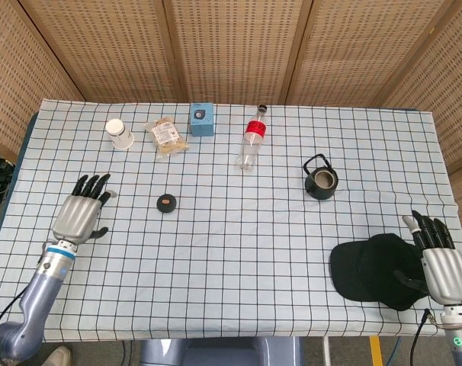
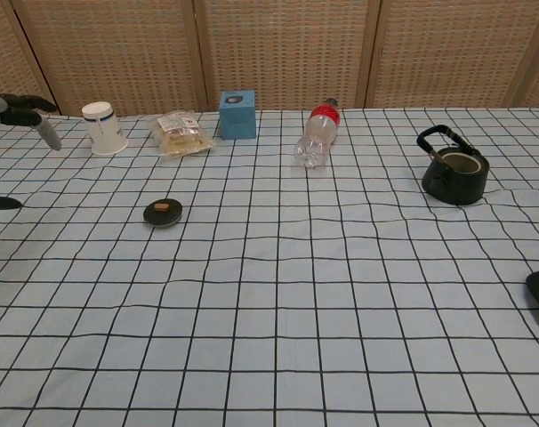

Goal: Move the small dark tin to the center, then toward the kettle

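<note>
1. We are looking down at a counter (image 1: pixel 239 252) draped in a pale blue cloth with a black grid, backed by woven wicker screens.
2. The small, round, dark tin with an orange spot on its lid (image 1: pixel 167 203) is sitting flat on the cloth, left of the counter's middle and a little toward the back.
3. Our left hand (image 1: pixel 81 218) is hovering over the left part of the counter, fingers spread and pointing toward the back, holding nothing.
4. The tin is lying to that hand's right and slightly farther back, near it but not touching; bare cloth is showing between them.
5. The tin is round, so we are seeing no long axis to line up with; we judge a grasp from above would work from any side.
6. Our right hand (image 1: pixel 442 259) is hovering over the near right corner, fingers apart and empty, just beside a black cap (image 1: pixel 368 268).
7. The right hand is hovering well apart from the tin, so we are judging the left hand the nearer one for the pick-up.
8. The dark green, round kettle with a looped handle (image 1: pixel 320 178) is standing upright on the right half of the counter, well apart from the tin.
9. We are judging that the tin must travel rightward for both stages, first to the middle, then on toward the kettle.
10. Neither stage looks begun: the tin is sitting untouched.
</note>
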{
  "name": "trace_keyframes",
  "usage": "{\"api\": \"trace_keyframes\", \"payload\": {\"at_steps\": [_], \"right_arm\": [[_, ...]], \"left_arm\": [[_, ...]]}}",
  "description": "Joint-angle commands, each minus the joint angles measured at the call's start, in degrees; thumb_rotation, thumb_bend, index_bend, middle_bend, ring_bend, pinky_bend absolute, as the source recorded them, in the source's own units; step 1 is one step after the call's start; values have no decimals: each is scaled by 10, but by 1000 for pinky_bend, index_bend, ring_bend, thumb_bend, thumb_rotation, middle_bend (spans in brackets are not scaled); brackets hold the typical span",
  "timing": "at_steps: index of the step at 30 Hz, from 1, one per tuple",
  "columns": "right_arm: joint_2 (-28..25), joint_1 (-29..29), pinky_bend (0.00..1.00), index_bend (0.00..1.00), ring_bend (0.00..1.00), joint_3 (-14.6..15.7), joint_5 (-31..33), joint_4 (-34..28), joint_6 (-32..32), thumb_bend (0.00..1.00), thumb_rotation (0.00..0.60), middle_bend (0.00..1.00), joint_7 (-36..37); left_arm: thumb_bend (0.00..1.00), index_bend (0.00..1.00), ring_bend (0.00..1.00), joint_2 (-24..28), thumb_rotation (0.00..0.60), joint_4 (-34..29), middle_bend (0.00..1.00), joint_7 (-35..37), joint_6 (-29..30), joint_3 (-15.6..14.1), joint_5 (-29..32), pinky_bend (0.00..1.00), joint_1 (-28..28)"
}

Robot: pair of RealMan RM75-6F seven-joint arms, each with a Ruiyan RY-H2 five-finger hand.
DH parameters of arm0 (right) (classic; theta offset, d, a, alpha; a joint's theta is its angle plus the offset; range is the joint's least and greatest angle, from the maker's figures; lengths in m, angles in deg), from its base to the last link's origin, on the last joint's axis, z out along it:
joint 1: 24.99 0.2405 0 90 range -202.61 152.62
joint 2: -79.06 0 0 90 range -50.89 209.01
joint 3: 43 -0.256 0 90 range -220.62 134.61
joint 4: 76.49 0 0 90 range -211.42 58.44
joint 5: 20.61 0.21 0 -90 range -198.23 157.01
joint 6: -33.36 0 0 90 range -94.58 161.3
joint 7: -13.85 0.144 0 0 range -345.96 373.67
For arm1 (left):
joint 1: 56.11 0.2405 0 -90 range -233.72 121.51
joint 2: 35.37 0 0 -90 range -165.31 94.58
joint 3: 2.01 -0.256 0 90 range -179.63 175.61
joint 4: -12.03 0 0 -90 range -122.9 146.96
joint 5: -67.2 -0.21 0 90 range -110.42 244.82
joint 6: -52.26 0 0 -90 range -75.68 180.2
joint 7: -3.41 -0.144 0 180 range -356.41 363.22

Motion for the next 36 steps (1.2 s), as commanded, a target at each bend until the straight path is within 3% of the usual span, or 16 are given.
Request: {"api": "trace_keyframes", "payload": {"at_steps": [1, 7, 16, 36], "right_arm": [[-4, -1, 0, 0, 0, -1, 1, 3, 1, 96, 600, 0, 11], [-9, -2, 0, 0, 0, -3, 5, 7, 1, 96, 600, 0, 33], [-12, -1, 0, 0, 0, -4, 12, 12, -9, 95, 600, 0, 49], [-19, -2, 0, 0, 0, -8, 18, 17, -9, 93, 600, 0, 68]], "left_arm": [[196, 271, 0, -52, 600, 38, 0, -57, -27, 18, 63, 0, -49], [199, 215, 0, -101, 600, 74, 0, -101, -47, 33, 142, 0, -100], [216, 203, 0, -164, 600, 148, 0, -151, -63, 26, 211, 0, -164], [229, 261, 0, -238, 600, 260, 0, -162, -89, 8, 265, 0, -224]]}}
